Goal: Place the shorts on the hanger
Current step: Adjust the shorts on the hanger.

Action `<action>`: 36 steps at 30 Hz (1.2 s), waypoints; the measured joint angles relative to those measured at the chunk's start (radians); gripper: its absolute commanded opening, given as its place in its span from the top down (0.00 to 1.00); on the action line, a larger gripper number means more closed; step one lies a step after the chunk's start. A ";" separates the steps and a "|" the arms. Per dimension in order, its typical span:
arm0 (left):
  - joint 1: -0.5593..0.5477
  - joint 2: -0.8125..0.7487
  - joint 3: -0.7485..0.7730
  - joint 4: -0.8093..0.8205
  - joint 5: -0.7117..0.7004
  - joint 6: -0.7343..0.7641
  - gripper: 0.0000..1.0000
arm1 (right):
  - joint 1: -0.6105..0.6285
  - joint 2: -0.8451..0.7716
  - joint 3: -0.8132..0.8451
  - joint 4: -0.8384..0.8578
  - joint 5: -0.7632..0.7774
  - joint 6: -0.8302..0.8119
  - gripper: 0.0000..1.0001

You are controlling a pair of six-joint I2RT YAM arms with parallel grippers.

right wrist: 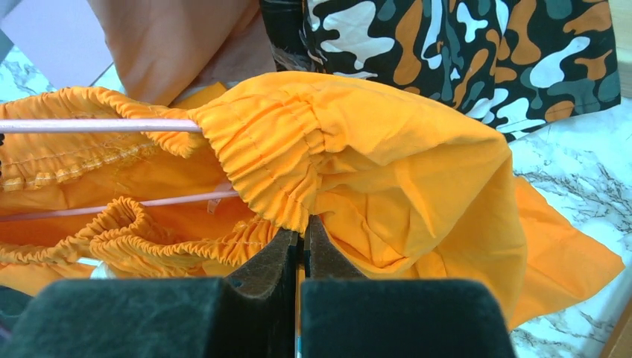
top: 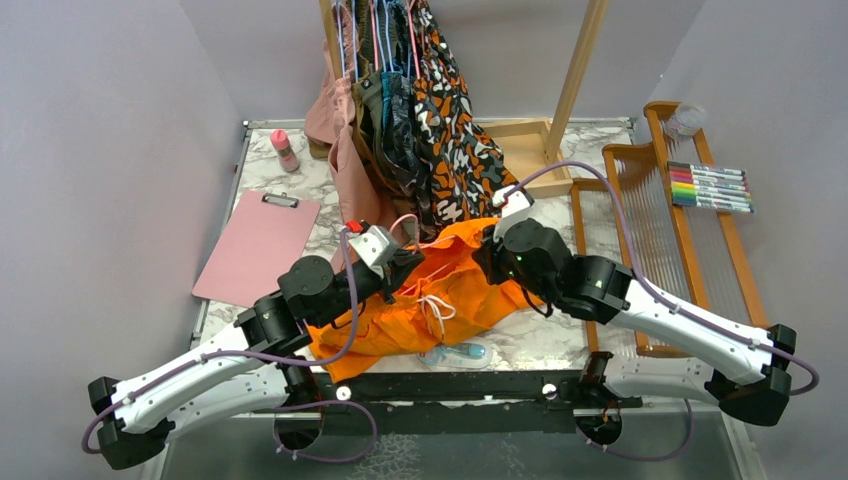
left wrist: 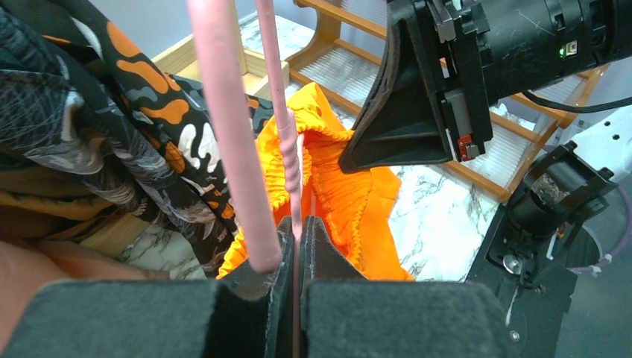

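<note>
While the left gripper is clamped tight on the hanger, its two fingers press together with one thin pink wire running up from between the tips. A second, thicker-looking length of the same wire passes just left of those fingers. Straight ahead of this gripper the twisted neck of the hanger rises in front of the shorts, whose gathered waistband bunches around the wire. Left of the fingers hangs a patterned garment in black, orange and white. The body of the right arm fills the view to the upper right.

The right gripper is closed as well, its fingertips pinching the ruffled waistband edge, and a sliver of orange shows between the fingers. From that pinch the orange cloth rises in a hump and drapes off to the gripper's right onto the marble table. To its left, two stretches of the hanger wire run sideways, the upper one slipping in under the waistband.

Seen from above, the two grippers face each other over the bunched shorts, which lie between them and spread back toward the arm bases. A pink clipboard lies beyond the left arm's outer side. A wooden rack with markers sits outside the right arm.
</note>
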 measured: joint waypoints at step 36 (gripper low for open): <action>0.000 0.056 0.076 -0.033 0.219 0.064 1.00 | 0.002 -0.016 0.249 -0.114 0.022 -0.095 0.87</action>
